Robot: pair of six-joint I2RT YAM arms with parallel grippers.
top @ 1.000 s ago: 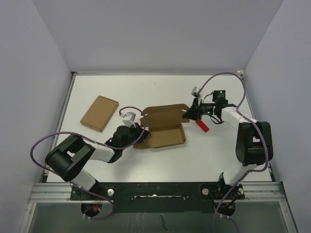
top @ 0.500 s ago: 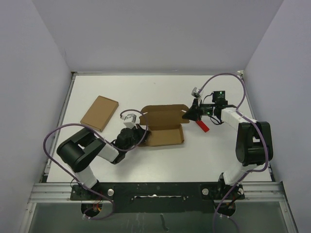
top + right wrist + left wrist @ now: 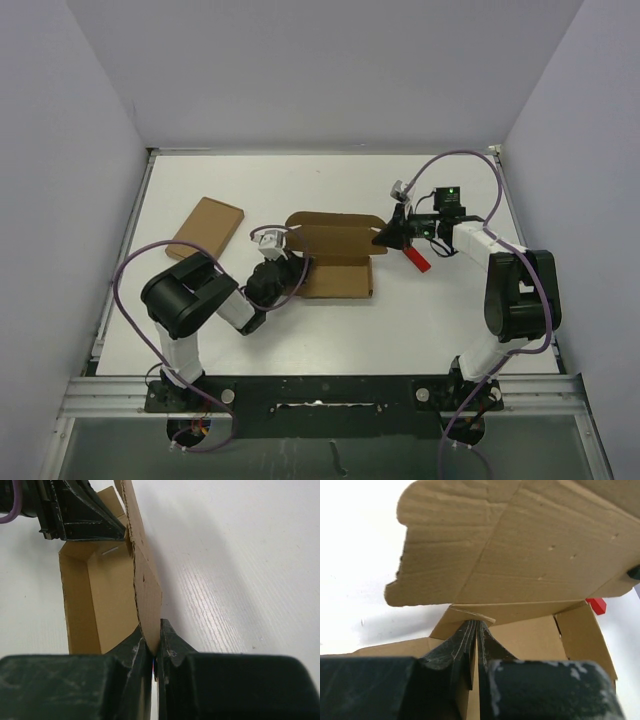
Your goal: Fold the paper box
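**Box pinched at both ends, lid panel up**

Cardboard sits right in the middle of the overhead frame: the paper box [image 3: 335, 262] has its shallow tray flat on the white table [image 3: 330, 185] and its long lid panel raised above the tray's far side. Both arms are on it.

The left gripper [image 3: 294, 268] comes in at centre-left of the overhead view, at the tray's left end. Its wrist camera shows the two dark fingers [image 3: 462, 642] drawn in narrow with a thin edge of cardboard clamped between them. It looks like the tray's end wall, though this close it's hard to say which flap. Above them the lid panel fills the top of that frame, its wavy-edged flap at upper left.

Over at centre-right, the right gripper [image 3: 381, 235] meets the lid's right end. Its wrist view shows the panel edge-on, running from the top of the frame down into fingers that are closed tight on its corner. The open tray lies left of the panel there, with a slit in its far wall and the other arm's dark fingers just beyond it.

Elsewhere on the table, a small red block [image 3: 416, 260] lies just right of the box, under the right arm's wrist. A flat brown cardboard rectangle [image 3: 205, 232] sits well apart at the left (nothing touching it).
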